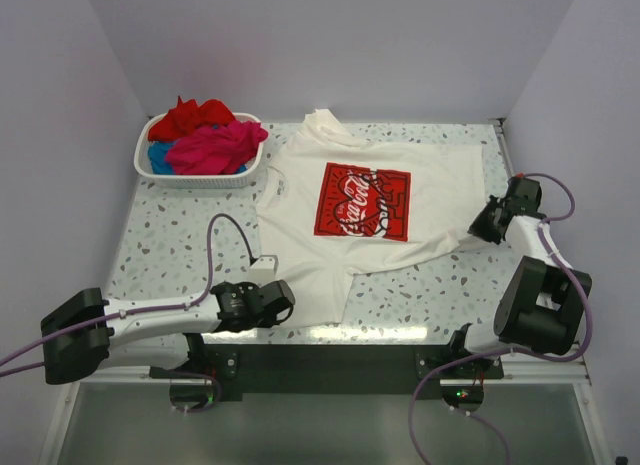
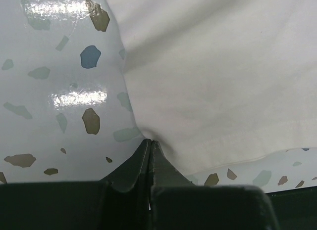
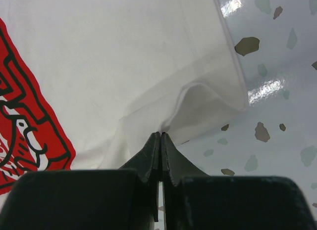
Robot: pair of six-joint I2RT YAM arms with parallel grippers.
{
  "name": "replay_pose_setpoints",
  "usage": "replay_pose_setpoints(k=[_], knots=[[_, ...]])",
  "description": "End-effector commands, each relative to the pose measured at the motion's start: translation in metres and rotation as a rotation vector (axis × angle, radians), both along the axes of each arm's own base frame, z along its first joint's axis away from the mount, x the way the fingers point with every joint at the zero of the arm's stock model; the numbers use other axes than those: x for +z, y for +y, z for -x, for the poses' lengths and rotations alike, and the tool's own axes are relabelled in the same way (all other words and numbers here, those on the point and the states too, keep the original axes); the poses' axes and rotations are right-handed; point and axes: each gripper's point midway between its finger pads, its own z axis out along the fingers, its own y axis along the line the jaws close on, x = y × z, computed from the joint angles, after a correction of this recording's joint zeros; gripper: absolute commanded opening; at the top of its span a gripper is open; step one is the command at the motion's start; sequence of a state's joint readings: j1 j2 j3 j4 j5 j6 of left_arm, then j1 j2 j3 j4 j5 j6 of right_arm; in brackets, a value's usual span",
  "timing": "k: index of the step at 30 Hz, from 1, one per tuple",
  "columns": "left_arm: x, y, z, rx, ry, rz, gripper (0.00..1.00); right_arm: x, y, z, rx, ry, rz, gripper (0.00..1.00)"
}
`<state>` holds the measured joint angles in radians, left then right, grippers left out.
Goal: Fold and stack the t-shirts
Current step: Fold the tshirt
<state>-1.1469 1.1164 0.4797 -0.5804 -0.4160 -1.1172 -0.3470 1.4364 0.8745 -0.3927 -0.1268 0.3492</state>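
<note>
White cloth clamped in both tools. Left tool [image 2: 151, 142] closed flat on the near-left hem corner of the white t-shirt [image 1: 300, 220]; right tool [image 3: 161, 136] pressed together on a raised hemmed fold at its right edge, likely the bottom hem. Spread print-up across the middle of the tabletop [image 1: 170, 235], collar left. Seems the start of the first fold: probably calls for lifting both pinches evenly and carrying them over without dragging the rest. Red, magenta and blue t-shirts [image 1: 205, 140] heaped in the basket [image 1: 200, 181], far left, not yet folded.
</note>
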Motion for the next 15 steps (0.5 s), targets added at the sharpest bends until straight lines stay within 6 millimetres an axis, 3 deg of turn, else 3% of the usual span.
replay_pose_setpoints(k=[1, 8, 11, 15], knots=[[-0.012, 0.005, 0.009, 0.003, 0.037, -0.006, 0.00, 0.009, 0.002, -0.002, 0.024, -0.043, 0.007, 0.00], [0.006, -0.002, 0.005, -0.004, 0.005, 0.045, 0.00, 0.008, 0.002, 0.000, 0.022, -0.042, 0.008, 0.00], [0.025, -0.004, 0.000, 0.003, -0.027, 0.076, 0.00, 0.009, 0.003, 0.000, 0.023, -0.047, 0.008, 0.00], [0.028, 0.009, 0.000, 0.016, -0.032, 0.010, 0.00, 0.009, 0.003, 0.001, 0.024, -0.047, 0.009, 0.00]])
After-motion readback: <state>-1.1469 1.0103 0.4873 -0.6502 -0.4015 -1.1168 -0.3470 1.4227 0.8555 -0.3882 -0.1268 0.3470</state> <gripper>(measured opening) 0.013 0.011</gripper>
